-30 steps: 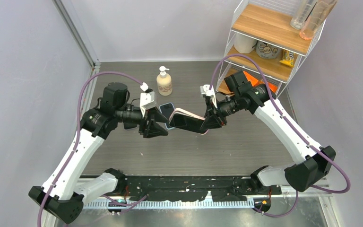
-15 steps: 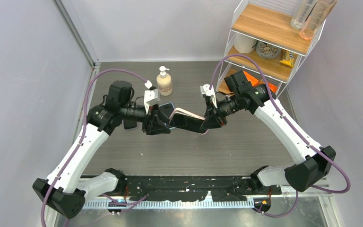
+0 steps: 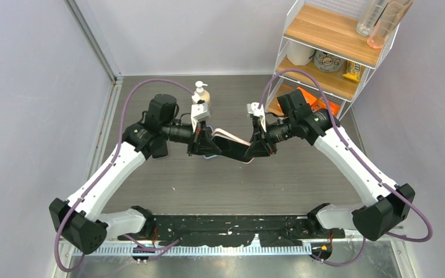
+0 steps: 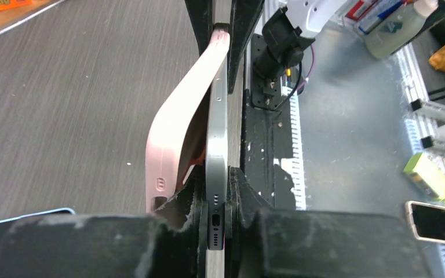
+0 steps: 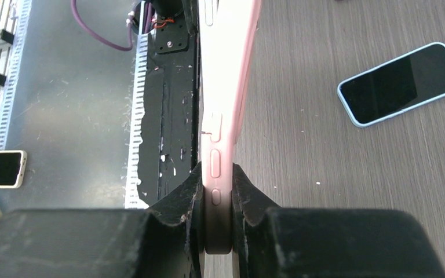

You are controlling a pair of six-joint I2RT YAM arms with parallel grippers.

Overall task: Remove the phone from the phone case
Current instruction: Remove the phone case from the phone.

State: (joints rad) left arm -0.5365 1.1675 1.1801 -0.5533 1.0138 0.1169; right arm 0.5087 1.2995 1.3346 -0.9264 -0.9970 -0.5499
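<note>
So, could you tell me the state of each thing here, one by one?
phone, bottom end out of the case
case, peeled away at one end
left gripper, shut on the phone
right gripper, shut on the case
second phone, flat on the table, screen up and dark
soap bottle, upright

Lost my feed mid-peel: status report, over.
Left fingers shut on phone's bare end. Right fingers shut on pink case, opposite end. Case peeled away at left end only. Blue-cased phone lies on table, untouched.
</note>
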